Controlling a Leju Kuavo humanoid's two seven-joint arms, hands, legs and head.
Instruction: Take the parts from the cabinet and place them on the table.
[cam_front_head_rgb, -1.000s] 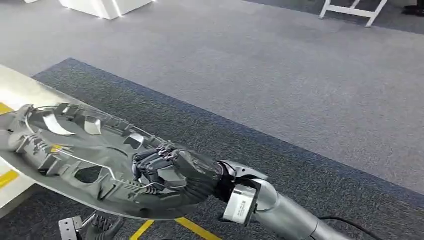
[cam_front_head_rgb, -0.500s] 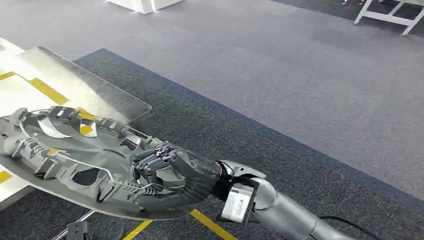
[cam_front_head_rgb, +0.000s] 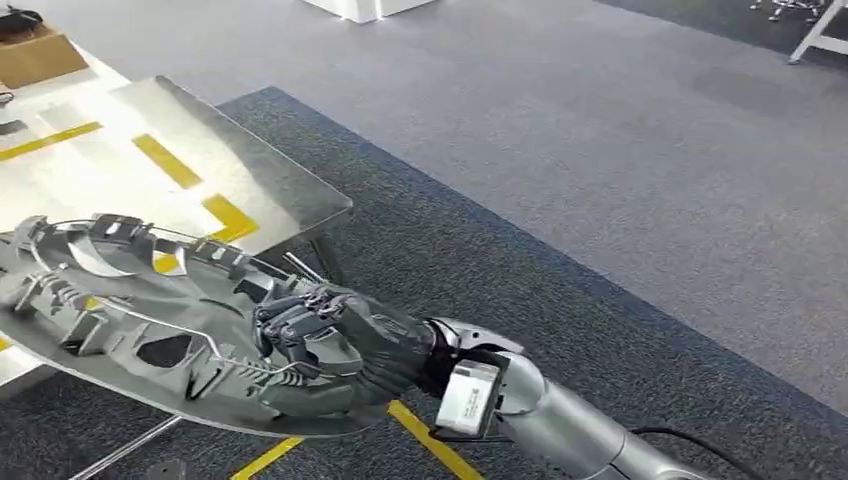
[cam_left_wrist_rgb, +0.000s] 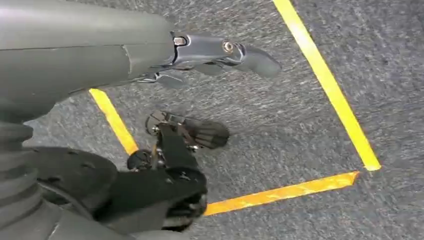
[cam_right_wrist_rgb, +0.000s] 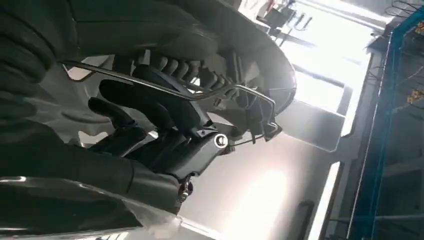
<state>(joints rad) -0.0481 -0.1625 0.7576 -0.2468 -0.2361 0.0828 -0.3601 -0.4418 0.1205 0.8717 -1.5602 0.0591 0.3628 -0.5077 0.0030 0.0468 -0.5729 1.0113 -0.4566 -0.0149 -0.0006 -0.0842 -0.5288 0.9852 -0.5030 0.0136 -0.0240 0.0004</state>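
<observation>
The large grey part (cam_front_head_rgb: 150, 320) is gripped at its near end by the right hand (cam_front_head_rgb: 335, 350) and held partly over the table (cam_front_head_rgb: 260, 190) — not yet set down. The left hand (cam_left_wrist_rgb: 220, 50) hangs over the floor; whether it is spread or curled cannot be told.

A dark grey, coarse carpet area (cam_front_head_rgb: 520, 290) runs diagonally across the middle of the head view, from upper left to lower right. Beyond it, filling the upper right, lies a lighter grey carpet floor (cam_front_head_rgb: 560, 110). Yellow tape lines (cam_front_head_rgb: 425, 440) cross the dark carpet at the bottom centre; in the left wrist view the same kind of yellow tape (cam_left_wrist_rgb: 325, 80) forms a corner toward the right of the frame. A brown cardboard box (cam_front_head_rgb: 38, 55) sits at the upper left corner of the head view. A white block base (cam_front_head_rgb: 365, 8) shows at the top centre, and a white frame leg (cam_front_head_rgb: 820, 35) stands at the upper right corner.
</observation>
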